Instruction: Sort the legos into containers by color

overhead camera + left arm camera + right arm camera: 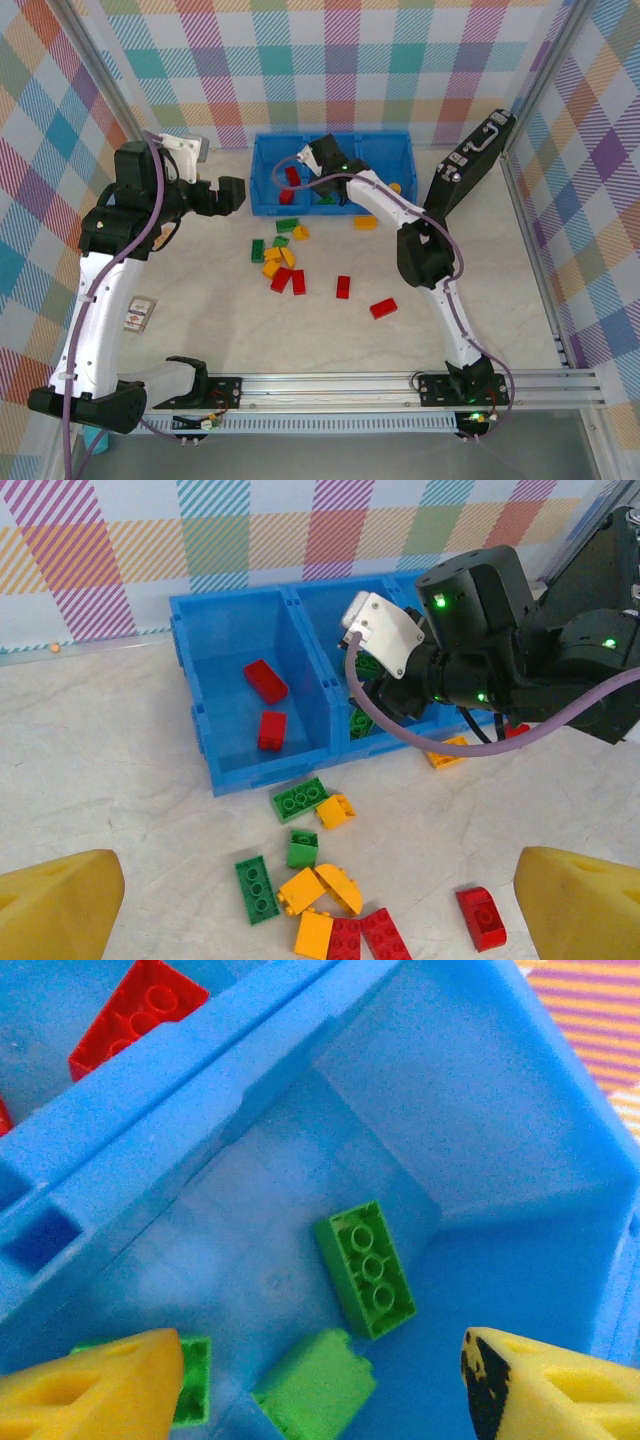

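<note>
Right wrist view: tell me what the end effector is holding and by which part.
Nothing is held. The right end effector is open over the tray compartment; the green legos lie loose on its floor.

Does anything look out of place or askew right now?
Nothing looks missorted: red bricks in the left compartment of the blue tray, green bricks in the middle. The black case leans tilted at the right; a tan block lies apart.

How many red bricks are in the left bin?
2 red bricks in the left bin: one mid-floor, the other closer to the front wall. That wall may hide more.
</note>
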Controlling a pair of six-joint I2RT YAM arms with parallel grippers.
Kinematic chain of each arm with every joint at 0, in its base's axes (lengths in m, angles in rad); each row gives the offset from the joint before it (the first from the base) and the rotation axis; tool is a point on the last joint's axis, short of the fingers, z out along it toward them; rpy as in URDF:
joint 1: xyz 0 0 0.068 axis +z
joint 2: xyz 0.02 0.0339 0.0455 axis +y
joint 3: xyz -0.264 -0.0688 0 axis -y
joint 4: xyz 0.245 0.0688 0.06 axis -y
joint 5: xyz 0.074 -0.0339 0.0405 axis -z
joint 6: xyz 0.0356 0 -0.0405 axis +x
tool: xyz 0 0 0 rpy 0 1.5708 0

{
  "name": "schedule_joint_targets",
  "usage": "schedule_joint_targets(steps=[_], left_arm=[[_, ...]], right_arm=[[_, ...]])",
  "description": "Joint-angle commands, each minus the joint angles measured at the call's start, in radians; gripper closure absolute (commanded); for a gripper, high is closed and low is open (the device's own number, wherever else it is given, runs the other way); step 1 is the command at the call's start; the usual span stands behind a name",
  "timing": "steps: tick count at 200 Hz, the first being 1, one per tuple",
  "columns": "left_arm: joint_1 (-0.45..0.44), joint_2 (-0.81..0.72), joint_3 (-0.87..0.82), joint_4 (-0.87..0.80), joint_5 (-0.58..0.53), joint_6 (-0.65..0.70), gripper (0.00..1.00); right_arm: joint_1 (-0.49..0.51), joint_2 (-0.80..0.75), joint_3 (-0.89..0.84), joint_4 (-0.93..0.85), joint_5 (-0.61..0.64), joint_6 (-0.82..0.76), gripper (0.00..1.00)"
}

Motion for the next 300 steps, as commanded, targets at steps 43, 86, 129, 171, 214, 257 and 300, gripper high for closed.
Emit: schedule_joint_targets(steps=[43,86,129,171,214,257,300], left_arm=[[-0.007,-0.06,-0.008,0.018,0.022,-0.009,0.0],[-0.007,-0.087,-0.017,0.023,0.033,-0.016,0.0],[-0.007,-0.094,-0.022,0.02,0.013,-0.016,0.0],[-0.007,-0.093,-0.025,0.018,0.003,-0.014,0.0],[-0.007,-0.064,-0.012,0.007,-0.015,-0.006,0.0],[-0.007,-0.035,0.0,-0.001,-0.027,-0.003,0.0],[-0.007,-0.002,0.02,-0.009,-0.027,-0.002,0.0]], right_arm=[[0.032,-0.407,-0.322,-0.177,0.009,0.661,0.13],[0.029,-0.53,-0.598,-0.152,-0.025,0.919,0.05],[-0.01,-0.529,-0.696,-0.117,-0.102,0.986,0.01],[-0.042,-0.448,-0.686,-0.084,-0.096,0.943,0.01],[-0.077,-0.37,-0.667,-0.052,-0.09,0.921,0.01],[-0.1,-0.302,-0.637,-0.009,-0.087,0.872,0.01],[-0.11,-0.241,-0.583,-0.007,-0.088,0.843,0.01]])
